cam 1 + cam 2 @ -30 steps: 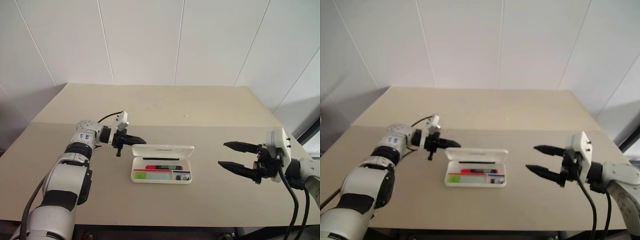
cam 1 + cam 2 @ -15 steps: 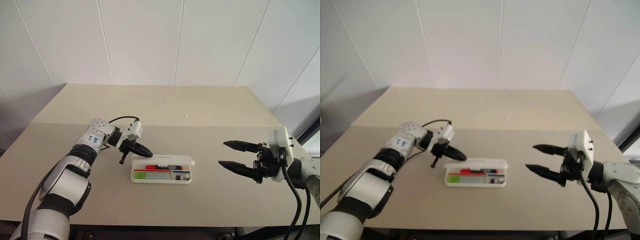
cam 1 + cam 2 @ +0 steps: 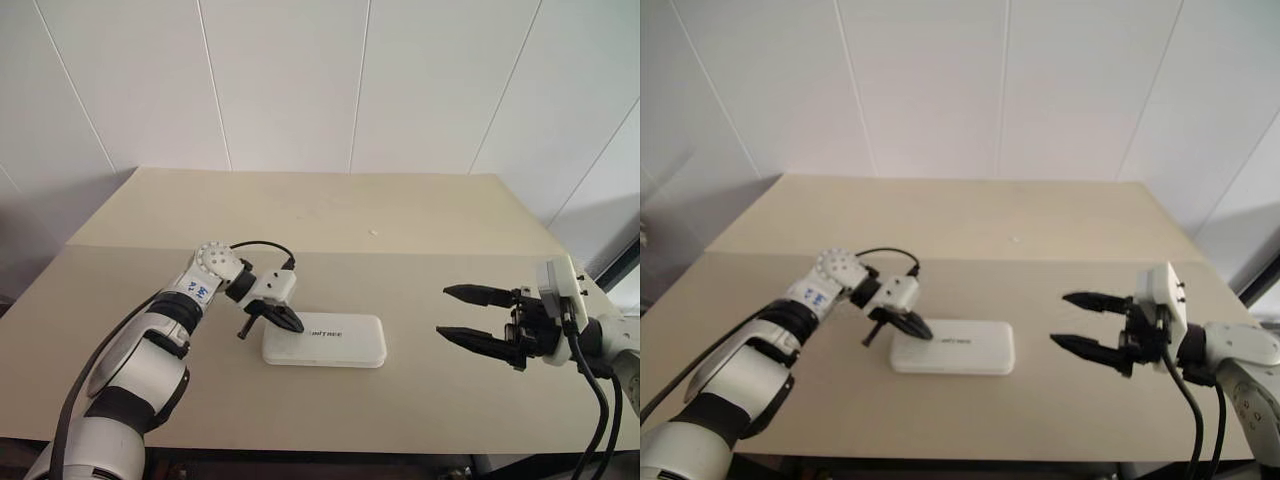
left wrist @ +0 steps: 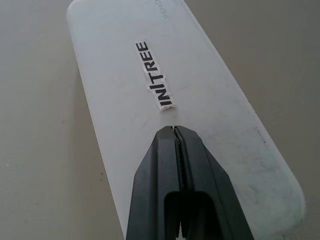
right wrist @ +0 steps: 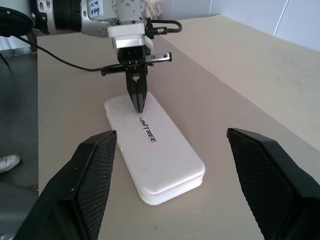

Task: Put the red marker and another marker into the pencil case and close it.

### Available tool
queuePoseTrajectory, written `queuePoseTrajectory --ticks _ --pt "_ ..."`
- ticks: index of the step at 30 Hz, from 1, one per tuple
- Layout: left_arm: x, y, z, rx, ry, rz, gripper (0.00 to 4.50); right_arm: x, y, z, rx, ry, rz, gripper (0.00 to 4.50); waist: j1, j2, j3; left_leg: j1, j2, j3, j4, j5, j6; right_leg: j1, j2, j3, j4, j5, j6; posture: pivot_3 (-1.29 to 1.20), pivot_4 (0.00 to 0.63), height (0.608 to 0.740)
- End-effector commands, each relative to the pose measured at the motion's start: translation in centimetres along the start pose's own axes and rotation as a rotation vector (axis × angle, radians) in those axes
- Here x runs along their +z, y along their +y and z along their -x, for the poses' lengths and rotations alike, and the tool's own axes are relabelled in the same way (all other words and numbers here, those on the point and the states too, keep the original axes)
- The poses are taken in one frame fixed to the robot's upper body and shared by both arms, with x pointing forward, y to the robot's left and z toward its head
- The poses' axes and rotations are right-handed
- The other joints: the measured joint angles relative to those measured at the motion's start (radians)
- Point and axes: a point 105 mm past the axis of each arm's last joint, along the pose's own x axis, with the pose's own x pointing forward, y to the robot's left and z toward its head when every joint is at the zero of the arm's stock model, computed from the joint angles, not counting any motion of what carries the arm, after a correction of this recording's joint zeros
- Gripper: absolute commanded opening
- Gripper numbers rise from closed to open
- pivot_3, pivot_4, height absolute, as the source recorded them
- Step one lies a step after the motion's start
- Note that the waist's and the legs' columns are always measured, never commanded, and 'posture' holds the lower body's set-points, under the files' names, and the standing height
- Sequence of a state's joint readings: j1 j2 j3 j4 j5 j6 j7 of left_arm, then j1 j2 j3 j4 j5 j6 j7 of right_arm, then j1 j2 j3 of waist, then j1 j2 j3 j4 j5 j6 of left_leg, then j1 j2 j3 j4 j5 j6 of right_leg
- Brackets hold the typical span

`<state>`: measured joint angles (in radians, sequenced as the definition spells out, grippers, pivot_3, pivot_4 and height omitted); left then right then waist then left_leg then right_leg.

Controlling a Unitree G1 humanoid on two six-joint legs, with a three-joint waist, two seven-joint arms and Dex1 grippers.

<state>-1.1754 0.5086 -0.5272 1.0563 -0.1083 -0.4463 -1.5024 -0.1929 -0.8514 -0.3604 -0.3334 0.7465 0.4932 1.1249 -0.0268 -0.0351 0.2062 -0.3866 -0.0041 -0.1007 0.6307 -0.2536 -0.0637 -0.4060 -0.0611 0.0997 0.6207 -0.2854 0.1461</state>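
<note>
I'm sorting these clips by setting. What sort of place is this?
Probably a lab or test room: a bare beige tabletop set against plain white panelled walls, with only a flat white hard-shell pencil case, lid down, on it.

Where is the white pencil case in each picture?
Left eye view: pencil case, lid down, centre of the table, by the left gripper.
Right eye view: centre, slightly lower.
Left wrist view: stretching away beyond the shut fingertips.
Right wrist view: between the open right fingers.
Shared landmark: the dark logo text.
</note>
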Motion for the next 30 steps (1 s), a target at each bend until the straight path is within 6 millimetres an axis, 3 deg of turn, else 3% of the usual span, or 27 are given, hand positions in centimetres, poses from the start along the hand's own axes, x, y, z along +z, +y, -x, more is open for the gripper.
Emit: queuePoseTrajectory --ticks 1,5,8,12,17,19,21,24,30 --pt "-1.7 -2.5 -1.3 -0.193 0.091 0.002 0.02 0.9 -0.1 0.0 0.006 -0.027 0.040 4.50 0.000 0.000 0.000 0.000 0.000 0.000 0.000 0.000 0.000 0.000 0.000 0.000 0.000 0.000 0.000 0.00 0.150 0.740" --pt "-1.6 -2.0 -1.8 -0.152 0.098 -0.053 0.02 0.7 -0.1 0.0 -0.001 -0.019 0.043 4.50 0.001 0.001 -0.001 0.001 0.000 0.000 0.000 0.000 0.000 0.001 0.000 0.000 0.000 0.000 0.000 0.00 0.150 0.740" --pt "-0.2 -0.9 -1.6 -0.077 -0.006 -0.035 0.02 0.6 -0.1 0.1 -0.003 -0.016 0.044 4.50 0.001 0.001 -0.001 0.001 0.000 0.000 0.001 0.000 0.000 0.002 0.000 0.000 -0.001 0.000 0.000 0.00 0.150 0.740" --pt "3.1 1.5 0.4 0.126 -0.294 -0.005 0.02 0.4 0.0 0.2 -0.008 -0.007 0.041 4.50 0.001 0.000 0.000 -0.001 0.000 0.000 0.001 0.000 0.000 0.001 0.000 0.000 -0.001 0.000 0.001 0.00 0.150 0.740" --pt "3.4 1.9 1.9 0.237 -0.412 0.041 0.02 0.3 -0.1 0.3 -0.009 0.000 0.039 4.50 -0.003 0.000 0.000 -0.003 0.000 0.000 -0.001 0.000 0.000 -0.004 0.000 0.000 0.001 0.000 0.001 0.00 0.150 0.740" --pt "4.5 2.7 3.5 0.363 -0.555 0.038 0.02 0.2 -0.2 0.3 -0.008 0.004 0.040 4.50 -0.002 0.000 0.000 -0.003 0.000 0.000 -0.001 0.000 0.000 -0.004 0.000 0.000 0.002 0.000 0.000 0.00 0.150 0.740" --pt "4.5 1.7 5.0 0.400 -0.641 0.042 0.40 0.2 -0.3 0.3 -0.002 0.009 0.040 4.50 -0.003 0.000 0.000 -0.003 0.000 0.000 -0.001 0.000 0.000 -0.004 0.000 0.000 0.002 0.000 0.001 0.00 0.150 0.740" --pt "3.1 -2.1 4.9 0.291 -0.611 0.049 1.22 0.2 -0.5 0.3 0.010 0.018 0.040 4.50 -0.010 0.000 0.000 -0.002 0.001 0.000 -0.002 0.000 0.000 -0.004 0.000 0.001 0.002 0.000 0.001 0.00 0.150 0.740" --pt "1.6 -4.6 6.8 0.335 -0.656 0.110 3.02 0.3 -1.1 0.3 0.030 0.028 0.047 4.50 0.002 0.001 0.000 -0.001 0.001 0.000 0.001 0.000 0.000 -0.003 0.000 0.001 0.003 0.000 0.000 0.00 0.150 0.740"
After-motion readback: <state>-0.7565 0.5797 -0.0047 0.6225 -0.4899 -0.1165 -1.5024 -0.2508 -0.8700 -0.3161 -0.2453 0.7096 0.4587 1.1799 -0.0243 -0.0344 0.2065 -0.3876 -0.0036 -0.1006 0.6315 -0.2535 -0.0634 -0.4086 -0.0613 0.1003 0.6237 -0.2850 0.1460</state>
